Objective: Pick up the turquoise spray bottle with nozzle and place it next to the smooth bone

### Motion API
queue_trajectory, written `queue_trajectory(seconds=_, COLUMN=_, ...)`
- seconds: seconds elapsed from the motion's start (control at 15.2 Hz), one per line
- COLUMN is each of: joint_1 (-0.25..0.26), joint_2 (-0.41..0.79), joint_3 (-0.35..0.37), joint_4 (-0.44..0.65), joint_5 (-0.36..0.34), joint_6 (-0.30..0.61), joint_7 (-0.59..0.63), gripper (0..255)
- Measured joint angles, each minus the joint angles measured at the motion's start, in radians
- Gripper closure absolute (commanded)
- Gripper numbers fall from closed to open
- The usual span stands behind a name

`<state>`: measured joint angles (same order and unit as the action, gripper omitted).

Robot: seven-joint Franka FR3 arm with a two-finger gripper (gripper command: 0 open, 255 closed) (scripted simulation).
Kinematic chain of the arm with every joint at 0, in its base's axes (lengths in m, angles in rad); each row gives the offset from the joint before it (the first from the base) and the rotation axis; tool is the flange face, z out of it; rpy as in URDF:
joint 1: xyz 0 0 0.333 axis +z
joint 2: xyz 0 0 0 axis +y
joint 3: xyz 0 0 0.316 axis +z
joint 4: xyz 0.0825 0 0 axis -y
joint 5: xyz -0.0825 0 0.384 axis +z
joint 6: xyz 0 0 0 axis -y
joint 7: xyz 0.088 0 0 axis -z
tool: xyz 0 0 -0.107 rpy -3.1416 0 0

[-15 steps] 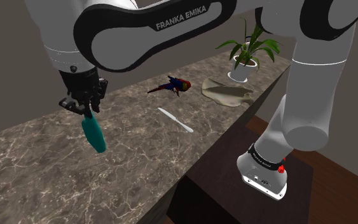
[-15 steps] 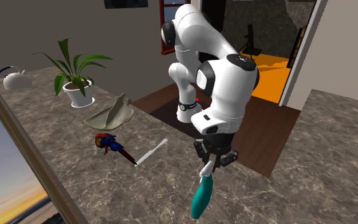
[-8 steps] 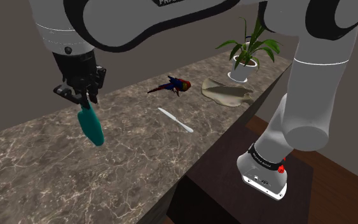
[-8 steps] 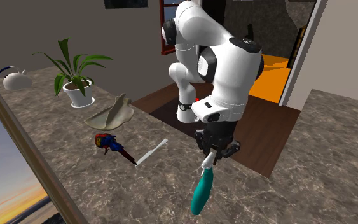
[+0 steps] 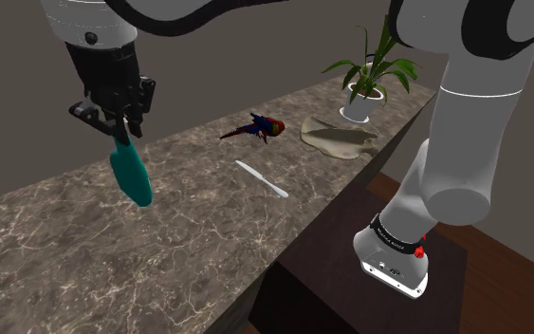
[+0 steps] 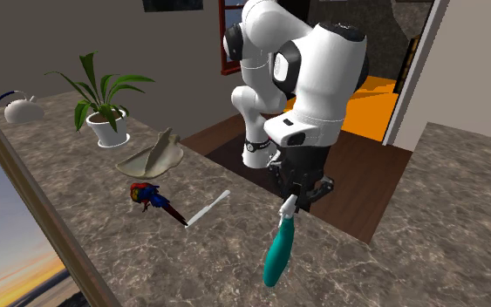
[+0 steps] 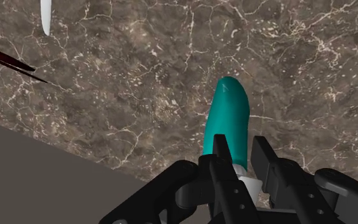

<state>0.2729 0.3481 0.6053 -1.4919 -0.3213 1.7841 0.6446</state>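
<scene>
Over the marble counter [image 5: 198,247], the turquoise spray bottle [image 5: 130,176] is held aloft, clamped at its nozzle end by the gripper [image 5: 119,135]. Transport is in hand: carriage toward the tan mound, apparently the bone, is required next.

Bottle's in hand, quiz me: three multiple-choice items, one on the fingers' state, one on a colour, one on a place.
1. The fingers are: A shut on the neck of the spray bottle; B open beside it; C shut on nothing.
2. The bottle's body is: A red; B turquoise; C yellow.
3. Nearest the potted plant lies: A the bottle; B the parrot toy; C the tan mound.
1 A, the wrist view shows them clasping the neck; 2 B, the body is turquoise; 3 C, the mound lies beside the pot, the parrot toy farther off.
</scene>
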Motion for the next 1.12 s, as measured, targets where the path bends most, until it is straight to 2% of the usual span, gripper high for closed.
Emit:
queue_trajectory(seconds=1.06, joint_1=0.044, joint_2=0.026, joint_3=0.005, joint_4=0.253, joint_5=-0.008, joint_6=-0.225, joint_7=-0.03, gripper=255)
queue_trajectory(seconds=1.12, joint_1=0.03, joint_2=0.012, joint_3=0.004, joint_4=0.239, joint_5=-0.001, joint_6=-0.222, joint_7=-0.041, gripper=255)
